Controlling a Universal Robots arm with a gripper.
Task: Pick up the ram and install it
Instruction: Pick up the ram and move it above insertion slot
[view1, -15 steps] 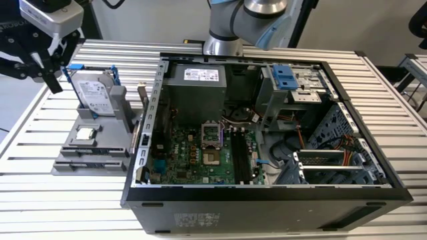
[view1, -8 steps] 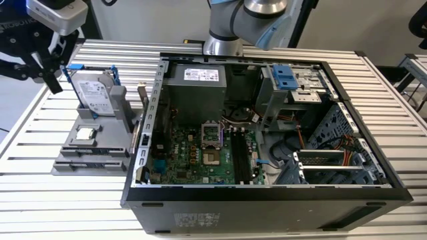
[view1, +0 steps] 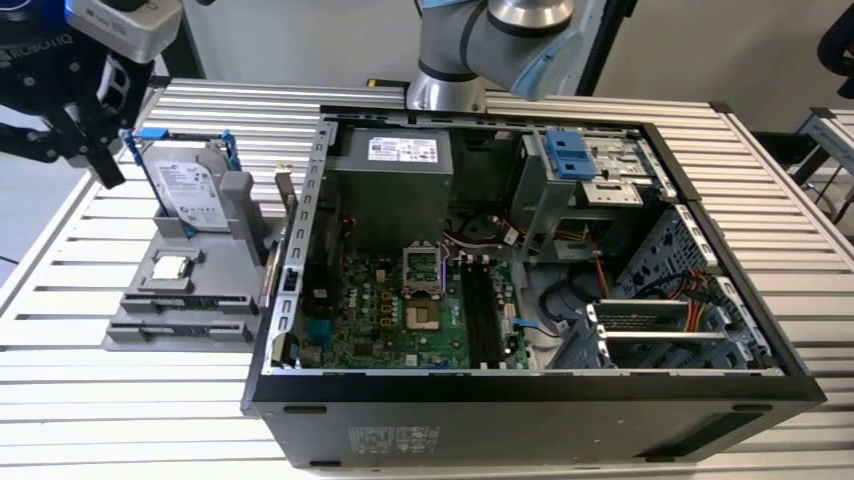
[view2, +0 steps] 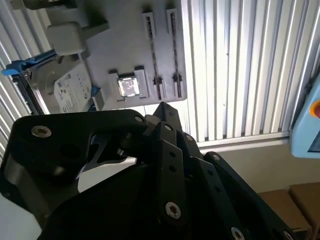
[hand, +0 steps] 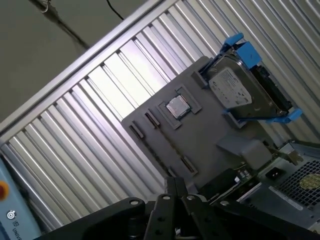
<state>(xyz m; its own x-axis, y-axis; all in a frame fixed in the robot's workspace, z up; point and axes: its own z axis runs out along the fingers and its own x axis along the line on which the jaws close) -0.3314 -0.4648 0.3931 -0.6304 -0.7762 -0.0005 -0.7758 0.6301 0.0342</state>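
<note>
Soft, even room light fills the exterior view. The table (view1: 80, 420) is pale and free of hard shadows, while the inside of the computer case (view1: 534, 388) lies in dull shade, deepest under its far wall. In both wrist views strong glare bleaches the slats (view2: 215, 65) (hand: 120, 75) nearly white toward the table's edge. The gripper (view2: 162, 106) (hand: 176, 184) is a close, dark mass, almost a silhouette and out of focus.

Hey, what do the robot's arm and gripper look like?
The arm is a silver-grey metal tube with a light blue joint cap. The gripper is matte black, built from hinged bars fastened with silver screws.
</note>
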